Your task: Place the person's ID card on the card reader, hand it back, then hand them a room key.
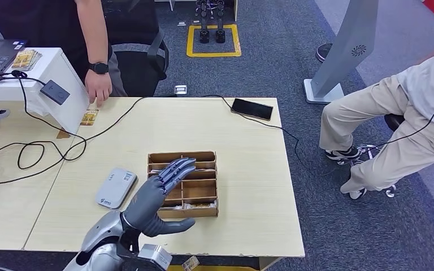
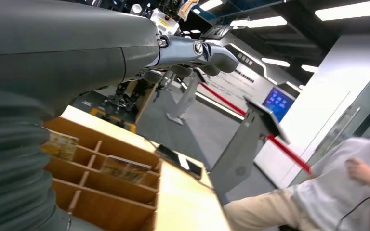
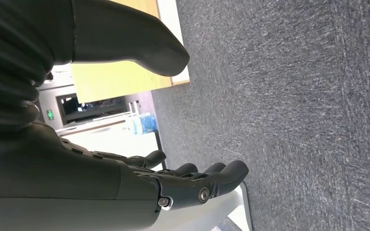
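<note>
I'm looking down on a long pale wooden table (image 1: 248, 169) with the robot's left hand (image 1: 161, 195) raised over its near middle. That hand is empty, fingers stretched out straight and a little apart, thumb swung out to the right, hovering above a brown cardboard divider box (image 1: 203, 186). From the left wrist camera I can see printed cards (image 2: 123, 168) standing in the box's slots; these look like the room keys, with yellowish picture faces. My right hand (image 3: 139, 178) hangs beside the table edge over grey carpet, empty too, fingers extended and close together, thumb held apart. Left of the box lies a flat white-grey card reader (image 1: 116, 187), nothing on it. At the far left a person's hand (image 1: 98, 87) rests on the table edge, and just beside it a small yellowish card (image 1: 89, 117) lies flat; I take it for the ID card, though its print is too small to read. A black phone (image 1: 252, 108) sits at the far edge
</note>
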Tool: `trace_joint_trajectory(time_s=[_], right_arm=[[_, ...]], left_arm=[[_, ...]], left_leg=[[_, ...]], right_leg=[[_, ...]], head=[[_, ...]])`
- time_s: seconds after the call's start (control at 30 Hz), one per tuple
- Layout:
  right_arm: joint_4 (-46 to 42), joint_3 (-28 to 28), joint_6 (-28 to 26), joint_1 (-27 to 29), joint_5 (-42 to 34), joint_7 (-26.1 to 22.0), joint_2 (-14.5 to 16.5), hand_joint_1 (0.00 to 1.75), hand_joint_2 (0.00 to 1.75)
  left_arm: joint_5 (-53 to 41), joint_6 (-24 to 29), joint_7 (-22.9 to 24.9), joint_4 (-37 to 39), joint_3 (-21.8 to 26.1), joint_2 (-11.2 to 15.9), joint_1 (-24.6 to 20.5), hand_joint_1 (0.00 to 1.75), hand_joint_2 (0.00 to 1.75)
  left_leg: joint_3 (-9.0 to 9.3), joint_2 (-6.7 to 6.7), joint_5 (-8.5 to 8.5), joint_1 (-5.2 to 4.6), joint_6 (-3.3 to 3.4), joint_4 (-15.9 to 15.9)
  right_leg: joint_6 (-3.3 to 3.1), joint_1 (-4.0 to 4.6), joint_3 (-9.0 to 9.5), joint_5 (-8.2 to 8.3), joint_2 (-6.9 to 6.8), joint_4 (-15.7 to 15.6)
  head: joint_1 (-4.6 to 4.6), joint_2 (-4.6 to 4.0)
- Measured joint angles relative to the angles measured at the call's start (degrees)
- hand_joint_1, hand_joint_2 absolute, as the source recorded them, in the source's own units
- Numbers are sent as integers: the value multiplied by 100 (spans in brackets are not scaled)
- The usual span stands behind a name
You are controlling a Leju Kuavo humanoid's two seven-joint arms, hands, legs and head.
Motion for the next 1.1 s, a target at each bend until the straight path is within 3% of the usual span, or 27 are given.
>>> trace_joint_trajectory(time_s=[0.47, 1.1], right_arm=[[36, -87, 3, -13, 85, 0, -62, 0, 175], [41, -240, -2, -11, 222, -15, -68, 0, 175]], left_arm=[[-179, 151, 166, 245, -337, 502, -111, 0, 175], [-946, 716, 1050, 683, -351, 510, 124, 0, 175]], left_leg=[[-1, 0, 0, 0, 0, 0], [0, 0, 0, 0, 0, 0]], right_leg=[[0, 0, 0, 0, 0, 0], [0, 0, 0, 0, 0, 0]], head=[[-1, 0], [-1, 0]])
